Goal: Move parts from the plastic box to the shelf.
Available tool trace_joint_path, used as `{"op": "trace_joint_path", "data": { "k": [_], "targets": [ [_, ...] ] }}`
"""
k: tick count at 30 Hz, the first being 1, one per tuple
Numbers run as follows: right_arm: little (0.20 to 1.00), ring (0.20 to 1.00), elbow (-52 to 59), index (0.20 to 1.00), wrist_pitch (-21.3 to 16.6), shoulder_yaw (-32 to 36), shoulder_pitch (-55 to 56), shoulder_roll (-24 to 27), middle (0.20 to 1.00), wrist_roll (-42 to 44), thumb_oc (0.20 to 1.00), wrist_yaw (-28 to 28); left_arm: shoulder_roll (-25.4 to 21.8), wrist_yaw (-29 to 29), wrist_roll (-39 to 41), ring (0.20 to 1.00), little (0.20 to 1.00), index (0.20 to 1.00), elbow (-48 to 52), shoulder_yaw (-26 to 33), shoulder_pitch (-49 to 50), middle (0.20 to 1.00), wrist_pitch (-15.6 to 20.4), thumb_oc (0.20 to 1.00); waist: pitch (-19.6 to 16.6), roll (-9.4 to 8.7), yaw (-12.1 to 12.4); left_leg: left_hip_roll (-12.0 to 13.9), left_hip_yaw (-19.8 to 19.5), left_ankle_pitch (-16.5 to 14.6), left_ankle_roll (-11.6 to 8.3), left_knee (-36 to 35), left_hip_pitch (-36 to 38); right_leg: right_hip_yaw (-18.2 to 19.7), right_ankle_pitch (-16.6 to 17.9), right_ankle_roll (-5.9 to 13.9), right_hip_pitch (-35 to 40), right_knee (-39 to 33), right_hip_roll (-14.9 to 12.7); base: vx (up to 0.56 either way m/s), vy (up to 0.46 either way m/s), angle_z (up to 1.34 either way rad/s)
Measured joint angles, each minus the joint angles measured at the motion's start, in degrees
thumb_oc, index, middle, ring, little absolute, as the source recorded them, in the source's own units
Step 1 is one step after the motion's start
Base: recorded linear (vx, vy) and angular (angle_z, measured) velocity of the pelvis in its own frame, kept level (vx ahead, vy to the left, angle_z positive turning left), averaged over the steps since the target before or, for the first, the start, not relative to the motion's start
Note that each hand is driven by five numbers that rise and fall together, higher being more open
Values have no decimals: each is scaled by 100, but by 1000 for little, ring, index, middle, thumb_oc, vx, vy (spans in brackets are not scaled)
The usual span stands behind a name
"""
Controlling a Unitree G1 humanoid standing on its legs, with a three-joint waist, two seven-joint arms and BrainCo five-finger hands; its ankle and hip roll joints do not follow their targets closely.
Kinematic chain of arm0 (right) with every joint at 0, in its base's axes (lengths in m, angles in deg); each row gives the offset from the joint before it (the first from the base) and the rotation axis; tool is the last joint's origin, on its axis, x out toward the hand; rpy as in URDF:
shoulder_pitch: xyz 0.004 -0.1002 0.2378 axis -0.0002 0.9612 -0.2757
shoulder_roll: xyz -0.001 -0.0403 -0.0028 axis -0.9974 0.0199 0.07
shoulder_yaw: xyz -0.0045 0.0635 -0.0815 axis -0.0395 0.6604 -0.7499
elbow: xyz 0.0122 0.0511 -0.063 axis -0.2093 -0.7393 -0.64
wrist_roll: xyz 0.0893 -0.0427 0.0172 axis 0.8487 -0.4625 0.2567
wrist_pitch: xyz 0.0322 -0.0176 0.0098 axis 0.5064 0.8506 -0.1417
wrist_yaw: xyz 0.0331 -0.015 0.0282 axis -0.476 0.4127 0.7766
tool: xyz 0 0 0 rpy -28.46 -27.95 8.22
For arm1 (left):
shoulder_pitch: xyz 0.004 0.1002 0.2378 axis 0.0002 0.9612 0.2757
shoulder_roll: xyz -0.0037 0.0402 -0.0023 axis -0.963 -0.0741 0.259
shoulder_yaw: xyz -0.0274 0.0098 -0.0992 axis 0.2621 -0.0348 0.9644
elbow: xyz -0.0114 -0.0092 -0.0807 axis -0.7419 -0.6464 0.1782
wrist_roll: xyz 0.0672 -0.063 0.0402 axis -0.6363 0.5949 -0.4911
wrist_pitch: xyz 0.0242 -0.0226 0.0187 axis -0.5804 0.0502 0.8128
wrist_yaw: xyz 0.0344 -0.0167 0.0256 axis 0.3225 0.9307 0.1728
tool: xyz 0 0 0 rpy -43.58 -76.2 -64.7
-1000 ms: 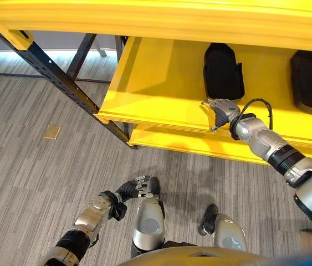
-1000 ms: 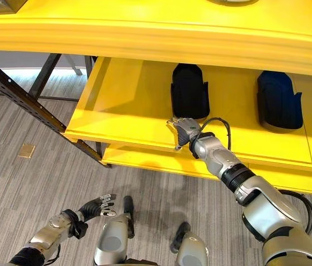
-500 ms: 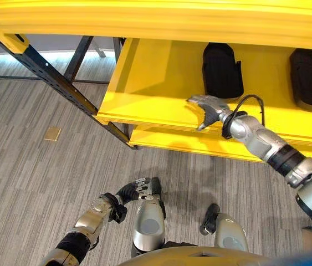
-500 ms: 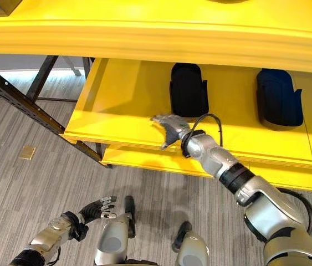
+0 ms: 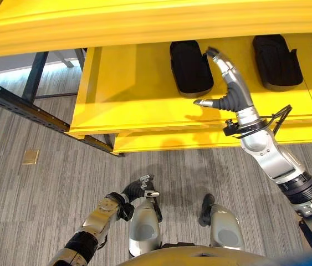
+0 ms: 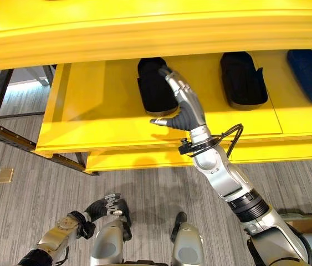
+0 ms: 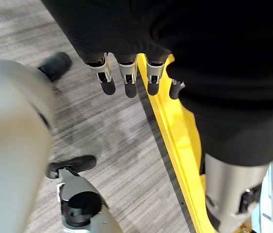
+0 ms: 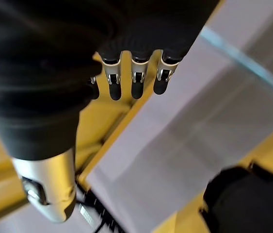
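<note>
Now the right hand (image 5: 230, 83), fingers straight and holding nothing, stands just beside the nearest black part (image 5: 190, 67) on the yellow shelf (image 5: 128, 100); the part's long axis runs away from the robot. The left hand (image 5: 139, 188) hangs low and relaxed, well apart from the shelf.

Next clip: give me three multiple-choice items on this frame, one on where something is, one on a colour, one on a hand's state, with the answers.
1. Where is the right hand?
A. over the yellow shelf
B. down by the floor
C. inside a box

2. What colour are the two parts nearest the right hand?
A. white
B. black
C. red

3. What state is the right hand in?
A. curled round a part
B. open, holding nothing
C. clenched in a fist

Answers:
1 A: it reaches over the shelf board beside a part.
2 B: both look black against the yellow.
3 B: its fingers are straight and nothing lies between them.
</note>
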Motion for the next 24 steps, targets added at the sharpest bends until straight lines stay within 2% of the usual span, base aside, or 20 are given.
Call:
{"op": "trace_joint_path", "data": {
  "k": [4,9,15,20,24],
  "targets": [
    [1000,1000,-338,1000,56,302,183,-59,1000,300,1000,-421,56,16,9,1000,1000,1000,-4,-2,92,1000,37,1000,-7,30,8,-32,15,-24,5,-30,108,24,14,24,129,-85,-7,-1,9,0],
    [1000,1000,-661,1000,68,676,256,-280,1000,711,1000,-579,61,115,9,1000,1000,1000,-16,1,215,1000,41,1000,-31,71,-37,-53,42,-54,11,-34,182,51,40,57,214,-163,-13,-2,5,-1],
    [1000,1000,-1057,1000,292,623,259,-318,1000,1427,1000,-120,72,80,4,1000,1000,1000,-26,3,246,1000,46,1000,-151,258,-35,-55,50,-60,14,-39,223,56,50,64,264,-185,-9,-1,3,-1],
    [1000,1000,-1513,1000,407,675,148,-447,1000,2018,1000,-54,71,-15,2,1000,1000,1000,-26,0,266,1000,104,1000,-160,269,53,-54,42,-62,11,-56,296,52,49,64,333,-188,-6,-16,10,1],
    [1000,1000,-1143,1000,386,627,154,-717,1000,2247,1000,335,77,-32,-3,1000,1000,1000,-26,-2,351,1000,144,1000,-164,264,65,-90,52,-15,17,-163,289,53,61,67,282,-193,-14,-65,2,0]
  ]
}}
